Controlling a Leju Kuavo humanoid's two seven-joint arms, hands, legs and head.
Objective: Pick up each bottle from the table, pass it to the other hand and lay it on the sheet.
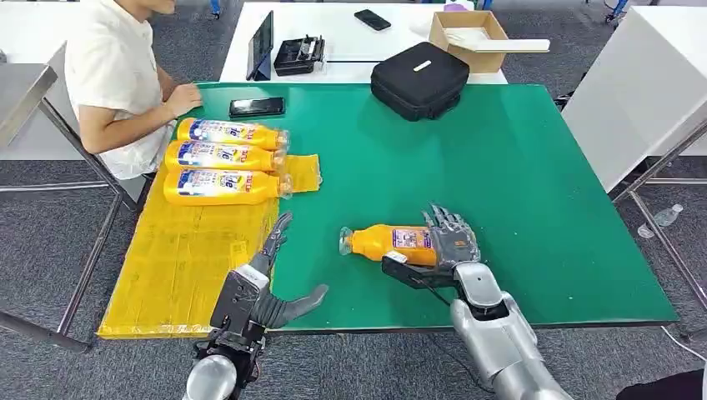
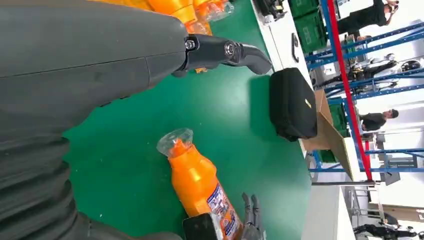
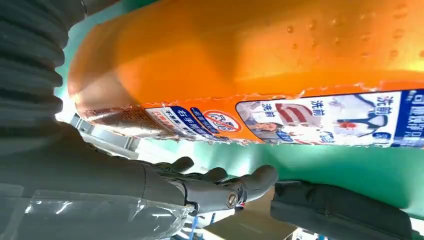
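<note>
Head view shows you three bottles (image 1: 225, 158) side by side on the yellow sheet (image 1: 188, 258), a person's arm (image 1: 137, 117) near them. A fourth bottle (image 1: 388, 242) lies on the green table (image 1: 517, 183), the right hand (image 1: 450, 242) open beside it. The left hand (image 1: 271, 287) is spread, holding nothing. Behind: black case (image 1: 419, 79), phone (image 1: 257, 107), cardboard box (image 1: 467, 37) holding white paper.

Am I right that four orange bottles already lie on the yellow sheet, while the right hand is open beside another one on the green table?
Not quite. The head view shows three orange bottles lying on the yellow sheet, not four. The rest is right: the right hand is open beside another orange bottle on the green table.
</note>
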